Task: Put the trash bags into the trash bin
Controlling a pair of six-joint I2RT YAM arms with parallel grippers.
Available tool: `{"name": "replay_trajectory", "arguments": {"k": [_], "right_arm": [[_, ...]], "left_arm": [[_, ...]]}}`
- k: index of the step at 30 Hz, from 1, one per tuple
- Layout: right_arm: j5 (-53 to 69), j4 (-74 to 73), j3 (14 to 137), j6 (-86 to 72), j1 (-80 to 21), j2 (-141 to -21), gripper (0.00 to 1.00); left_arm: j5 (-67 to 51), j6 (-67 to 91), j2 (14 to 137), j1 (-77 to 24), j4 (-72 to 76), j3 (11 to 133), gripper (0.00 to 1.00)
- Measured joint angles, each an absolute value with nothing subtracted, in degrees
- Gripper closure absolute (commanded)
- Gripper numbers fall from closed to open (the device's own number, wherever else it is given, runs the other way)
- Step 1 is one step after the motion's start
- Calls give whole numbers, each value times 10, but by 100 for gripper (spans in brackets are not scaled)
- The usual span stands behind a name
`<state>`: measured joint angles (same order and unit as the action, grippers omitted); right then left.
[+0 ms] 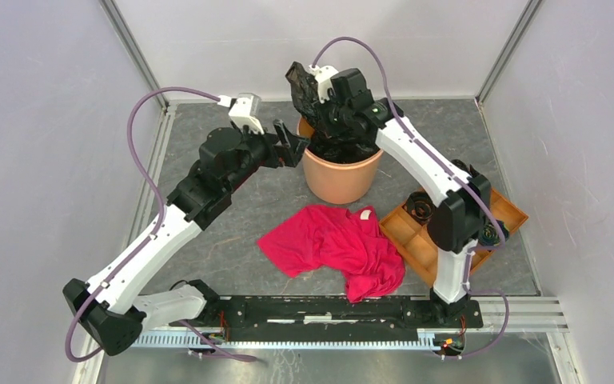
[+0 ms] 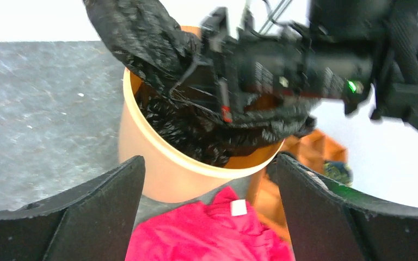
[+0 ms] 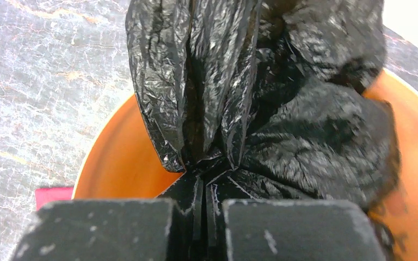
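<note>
Bag partly in bin, not yet released.
Your left gripper (image 1: pixel 296 148) stands open and empty, just beside the bin (image 1: pixel 342 182). Most of the bag (image 3: pixel 305 141) sits inside, but one fold rises above the far rim, pinched in the closed right gripper (image 3: pixel 202 179). Remaining, I judge: lower and release.

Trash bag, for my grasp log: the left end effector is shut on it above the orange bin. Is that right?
No, the right end effector is shut on the trash bag above the orange bin; the right wrist view shows it pinching the black film. The left end effector is open.
</note>
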<state>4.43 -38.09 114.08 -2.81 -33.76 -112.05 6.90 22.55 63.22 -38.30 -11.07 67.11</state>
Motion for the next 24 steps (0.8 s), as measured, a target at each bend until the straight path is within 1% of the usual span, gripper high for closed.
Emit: {"name": "replay_trajectory", "arguments": {"k": [1, 3, 5, 8, 11, 15, 18, 19, 20, 21, 23, 24], "right_arm": [[38, -372, 1122, -30, -338, -1106, 99], [22, -355, 1076, -32, -339, -1064, 99], [8, -335, 1032, -34, -340, -1017, 99], [4, -303, 1002, -34, -341, -973, 99], [13, -261, 976, -34, -341, -948, 99], [15, -231, 940, -34, -341, -931, 99], [20, -223, 926, -34, -341, -929, 99], [23, -222, 924, -34, -341, -929, 99], [26, -222, 924, -34, -341, -929, 98], [28, -219, 924, -34, -341, -929, 98], [30, -213, 924, -34, -341, -929, 98], [31, -211, 924, -34, -341, -929, 98]], "left_arm": [[57, 244, 633, -373, -111, 671, 11], [5, 297, 641, -331, -102, 671, 21], [-62, 357, 661, -278, -76, 671, 29], [-142, 446, 716, -215, -25, 670, 29], [-194, 499, 764, -204, -1, 673, 27], [-209, 529, 793, -211, 0, 703, 23], [-199, 540, 795, -221, 7, 725, 15], [-196, 543, 795, -226, 13, 730, 15], [-194, 544, 796, -233, 20, 735, 15], [-190, 545, 798, -241, 27, 739, 18], [-183, 546, 806, -255, 36, 748, 24], [-179, 547, 812, -261, 37, 753, 31]]}}
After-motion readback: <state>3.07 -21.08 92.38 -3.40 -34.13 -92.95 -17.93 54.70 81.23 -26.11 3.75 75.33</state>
